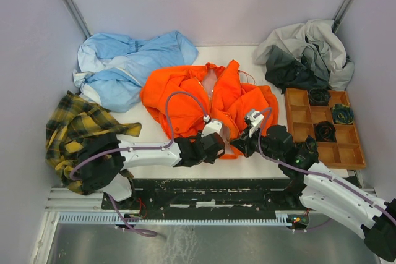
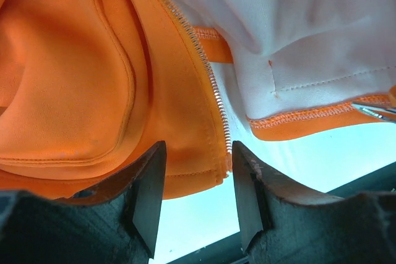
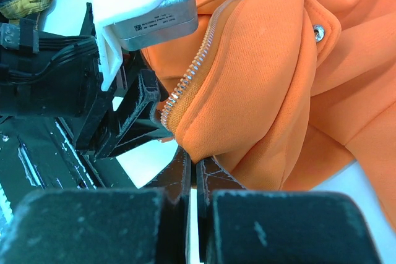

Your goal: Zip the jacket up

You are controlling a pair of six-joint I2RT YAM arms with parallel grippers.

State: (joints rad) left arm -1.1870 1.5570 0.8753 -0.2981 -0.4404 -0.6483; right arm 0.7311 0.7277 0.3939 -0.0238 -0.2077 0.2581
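Observation:
The orange jacket (image 1: 185, 100) lies crumpled in the middle of the white table, its pink lining (image 1: 210, 80) showing where the front is open. My left gripper (image 1: 219, 145) is open at the near hem. In the left wrist view the hem corner (image 2: 185, 171) with the zipper teeth (image 2: 213, 88) lies between the spread fingers of that gripper (image 2: 198, 156). My right gripper (image 1: 240, 146) is shut on a fold of the jacket's other front edge (image 3: 260, 109), pinched at the tips of that gripper (image 3: 196, 162). That edge's zipper (image 3: 189, 75) runs just above, close to the right gripper's fingers.
A light blue garment (image 1: 127, 66) lies at the back left and a grey and dark clothing heap (image 1: 306, 54) at the back right. A yellow plaid shirt (image 1: 77, 125) lies on the left. A wooden compartment tray (image 1: 300, 115) with dark rolled items stands on the right.

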